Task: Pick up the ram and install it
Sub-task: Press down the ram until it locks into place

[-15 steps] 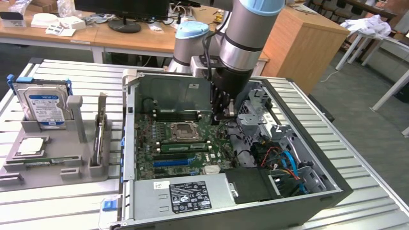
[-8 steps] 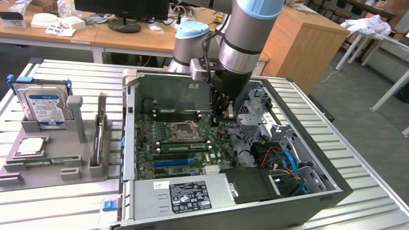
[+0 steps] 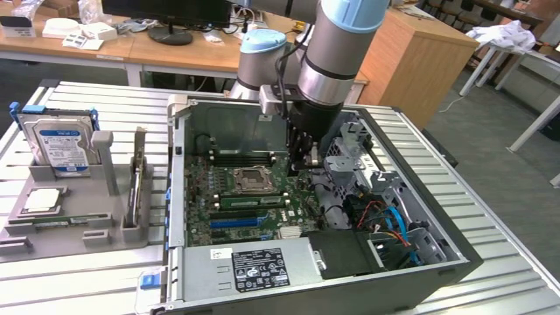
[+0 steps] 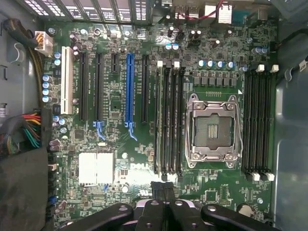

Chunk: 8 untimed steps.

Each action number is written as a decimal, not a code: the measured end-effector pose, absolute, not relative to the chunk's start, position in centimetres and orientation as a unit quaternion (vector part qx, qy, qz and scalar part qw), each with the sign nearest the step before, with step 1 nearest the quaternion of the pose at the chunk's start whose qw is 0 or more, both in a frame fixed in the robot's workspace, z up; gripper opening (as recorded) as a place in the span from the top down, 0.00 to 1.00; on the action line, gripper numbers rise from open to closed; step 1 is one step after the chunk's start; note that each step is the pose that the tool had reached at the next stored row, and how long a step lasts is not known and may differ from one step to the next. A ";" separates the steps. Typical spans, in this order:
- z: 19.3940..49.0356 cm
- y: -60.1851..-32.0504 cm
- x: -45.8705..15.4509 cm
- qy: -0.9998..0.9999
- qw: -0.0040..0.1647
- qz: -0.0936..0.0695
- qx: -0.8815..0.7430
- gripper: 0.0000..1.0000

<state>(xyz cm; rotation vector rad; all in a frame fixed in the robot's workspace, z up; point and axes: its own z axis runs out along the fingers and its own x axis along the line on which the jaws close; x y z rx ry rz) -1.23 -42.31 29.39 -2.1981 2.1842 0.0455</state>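
Observation:
The ram (image 3: 249,200), a long green stick, appears to stand on edge in a black slot beside the CPU socket (image 3: 249,177) inside the open computer case (image 3: 455,252). In the wrist view it shows edge-on as a thin pale line (image 4: 160,120) in the slot farthest from the socket (image 4: 214,127). My gripper (image 3: 302,164) hangs above the motherboard, over the end of that slot bank toward the exterior view's right. Its black fingers (image 4: 158,192) are pressed together with nothing between them; the gripper (image 4: 163,190) is shut and holds nothing.
A grey fixture (image 3: 96,216) at the exterior view's left carries a hard drive (image 3: 57,141), an upright holder (image 3: 138,180), a chip (image 3: 42,200) and a thin green strip (image 3: 54,223). Cables (image 3: 389,223) and a drive cage (image 3: 350,157) crowd the case beside the gripper.

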 end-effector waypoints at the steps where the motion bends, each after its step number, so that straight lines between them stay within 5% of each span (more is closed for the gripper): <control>1: 29.3 -42.3 -1.2 0.705 0.021 0.015 -0.709 0.89; 8: 28.8 -42.3 -1.2 0.705 0.021 0.015 -0.709 0.89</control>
